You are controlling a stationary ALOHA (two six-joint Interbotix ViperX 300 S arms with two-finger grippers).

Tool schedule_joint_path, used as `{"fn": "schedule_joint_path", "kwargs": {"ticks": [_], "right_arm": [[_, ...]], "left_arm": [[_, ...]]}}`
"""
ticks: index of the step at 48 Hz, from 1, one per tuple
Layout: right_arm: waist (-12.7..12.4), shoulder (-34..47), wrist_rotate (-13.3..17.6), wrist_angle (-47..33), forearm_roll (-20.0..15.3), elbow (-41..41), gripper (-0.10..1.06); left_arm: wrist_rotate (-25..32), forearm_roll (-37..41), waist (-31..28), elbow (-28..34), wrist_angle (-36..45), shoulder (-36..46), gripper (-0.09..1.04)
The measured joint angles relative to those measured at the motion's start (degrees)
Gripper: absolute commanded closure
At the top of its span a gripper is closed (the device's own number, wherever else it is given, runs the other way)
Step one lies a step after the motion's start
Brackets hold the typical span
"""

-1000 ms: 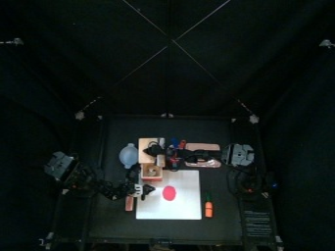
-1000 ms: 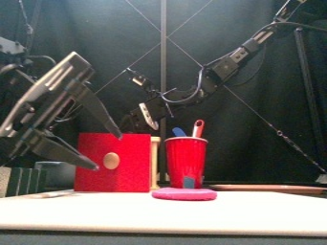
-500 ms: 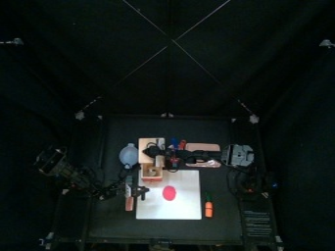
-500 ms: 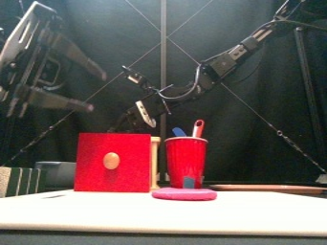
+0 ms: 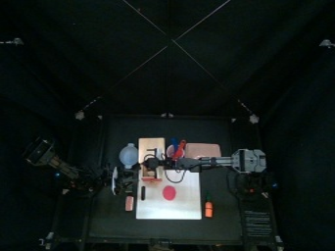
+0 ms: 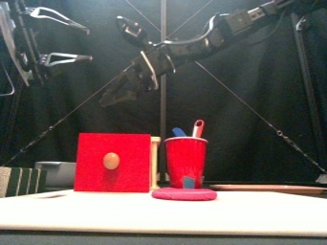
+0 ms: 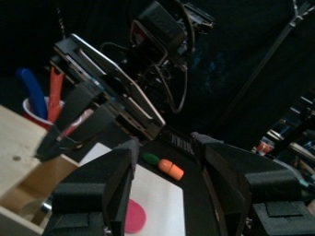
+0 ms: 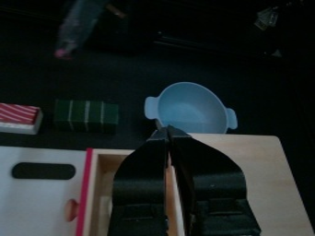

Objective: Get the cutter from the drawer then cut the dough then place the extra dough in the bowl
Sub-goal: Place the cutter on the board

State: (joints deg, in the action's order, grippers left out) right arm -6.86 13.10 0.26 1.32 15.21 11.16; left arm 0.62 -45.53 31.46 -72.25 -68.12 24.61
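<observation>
Over the wooden box (image 8: 240, 180), saw right hand (image 8: 170, 140) pinched closed, nothing visible in its grip. Found left hand (image 7: 164, 152) spread wide, empty, raised at left. Noted red dough disc (image 5: 170, 192) lying on white cutting board (image 5: 191, 206).

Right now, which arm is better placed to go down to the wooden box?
Right. The right gripper hangs shut above the wooden box; the left gripper is open, raised high, far off to the side.
</observation>
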Motion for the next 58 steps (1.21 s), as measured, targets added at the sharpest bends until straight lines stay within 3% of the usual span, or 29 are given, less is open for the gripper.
{"fn": "schedule_joint_path", "kwargs": {"ticks": [3, 13, 18, 25, 34, 58], "right_arm": [[0.70, -1.23, 0.00, 2.46, -0.18, 0.00, 0.86], [2.20, -4.13, 0.26, 10.72, -1.85, 0.53, 0.52], [2.90, -4.31, 0.44, 13.97, -4.13, 0.79, 0.32], [3.43, -4.31, 0.44, 17.40, -7.38, 0.88, 0.14], [3.25, -4.04, 1.14, 18.81, -8.70, 0.79, 0.12], [2.72, 1.14, 1.14, 19.95, -8.61, -2.29, 0.13]], "left_arm": [[2.02, 1.05, -0.35, -0.35, 0.00, 0.97, 0.10], [8.09, 6.24, -2.11, -1.76, 0.00, 3.16, 0.09], [11.07, 10.20, -2.64, -2.29, 0.00, 3.25, 0.09], [15.73, 15.29, -3.16, -3.34, 0.00, 3.34, 0.09], [18.46, 16.79, -3.96, -3.87, 0.00, 3.25, 0.09], [18.11, 19.34, -4.04, -3.87, 0.00, 3.34, 0.09]]}}
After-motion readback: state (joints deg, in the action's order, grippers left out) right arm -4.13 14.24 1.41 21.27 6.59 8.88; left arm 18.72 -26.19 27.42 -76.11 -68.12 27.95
